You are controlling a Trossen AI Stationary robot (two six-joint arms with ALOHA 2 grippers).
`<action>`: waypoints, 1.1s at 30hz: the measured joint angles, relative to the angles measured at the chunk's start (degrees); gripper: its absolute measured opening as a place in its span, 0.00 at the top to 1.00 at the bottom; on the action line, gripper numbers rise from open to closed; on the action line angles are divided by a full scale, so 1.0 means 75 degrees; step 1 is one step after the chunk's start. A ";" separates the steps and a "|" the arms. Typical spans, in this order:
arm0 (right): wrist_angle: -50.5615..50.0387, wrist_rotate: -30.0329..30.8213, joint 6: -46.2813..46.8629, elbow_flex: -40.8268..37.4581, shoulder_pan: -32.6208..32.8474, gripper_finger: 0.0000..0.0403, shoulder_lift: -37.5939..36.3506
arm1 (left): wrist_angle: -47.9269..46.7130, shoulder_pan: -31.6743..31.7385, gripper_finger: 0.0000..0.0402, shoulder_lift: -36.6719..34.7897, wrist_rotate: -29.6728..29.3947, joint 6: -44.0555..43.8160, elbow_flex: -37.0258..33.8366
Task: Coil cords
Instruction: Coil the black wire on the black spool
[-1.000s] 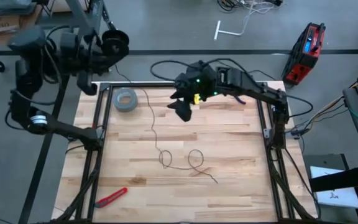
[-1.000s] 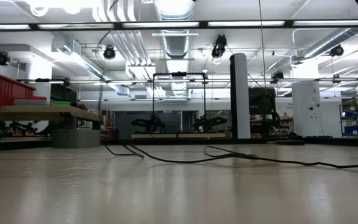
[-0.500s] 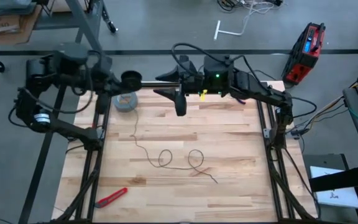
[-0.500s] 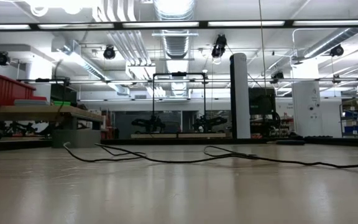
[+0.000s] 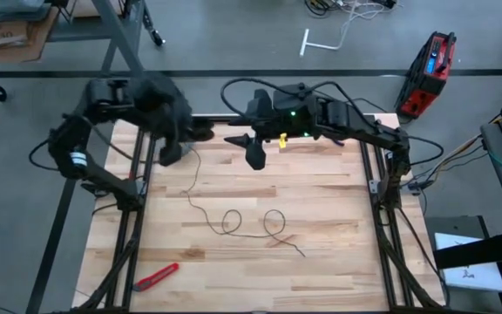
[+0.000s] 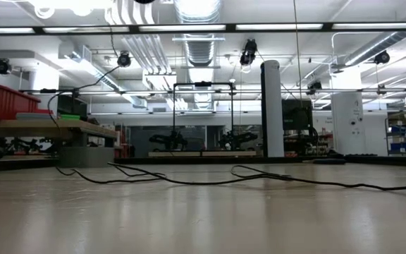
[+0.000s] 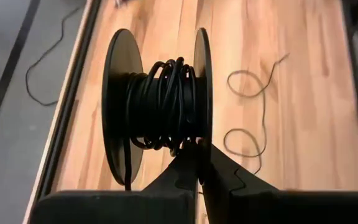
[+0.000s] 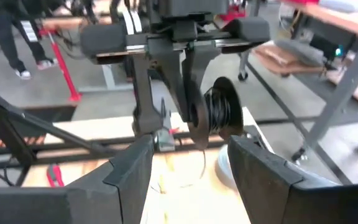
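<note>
The small black reel (image 7: 157,106), wound with thin black cord, hangs above the table's far left part with my left gripper (image 7: 199,163) shut on it. From the reel the cord (image 5: 190,187) drops to the table and runs to two loops (image 5: 251,223) near the middle. Its free end (image 5: 301,254) lies nearer the front. In the low view the cord (image 6: 189,180) lies flat and rises at the left. My right gripper (image 5: 244,146) hovers open just right of the reel (image 8: 219,115), facing it, with nothing between its fingers. My left gripper pinches one flange of the reel at its rim (image 7: 200,142) between its two fingers. The fingers (image 8: 182,93) come from above, pointing down. The reel is lifted clear of the table with its flanges upright, and the cord hangs slack below it.
A red-handled tool (image 5: 157,276) lies near the table's front left corner. Dark frame rails (image 5: 138,201) run along the left and right table edges. A pale grey roll (image 8: 221,165) shows on the table under the reel. The wooden top (image 5: 321,192) right of the loops is bare.
My left gripper has carried the reel from beyond the far left corner toward the table's right, over the far left of the top, close to my right gripper. The right gripper has turned to face the reel. The cord near the reel has shifted; the loops have stayed.
</note>
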 joint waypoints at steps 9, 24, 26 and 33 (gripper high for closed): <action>-0.0410 0.0123 -0.0066 -0.0003 0.0006 0.49 0.0113 | 0.0982 -0.0701 1.00 0.0554 -0.0547 0.0382 0.0061; -0.0383 0.0369 -0.0119 0.0023 0.0087 0.54 0.0216 | 0.2221 -0.1622 1.00 0.0513 -0.0806 0.0233 0.0058; -0.0270 0.0187 -0.0058 0.0026 0.0106 0.58 0.0210 | 0.2325 -0.1700 1.00 0.0525 -0.0790 0.0299 0.0058; 0.0194 0.0237 0.0006 0.0016 0.0187 0.91 0.0214 | 0.2435 -0.1713 1.00 0.0512 -0.0713 0.0280 0.0058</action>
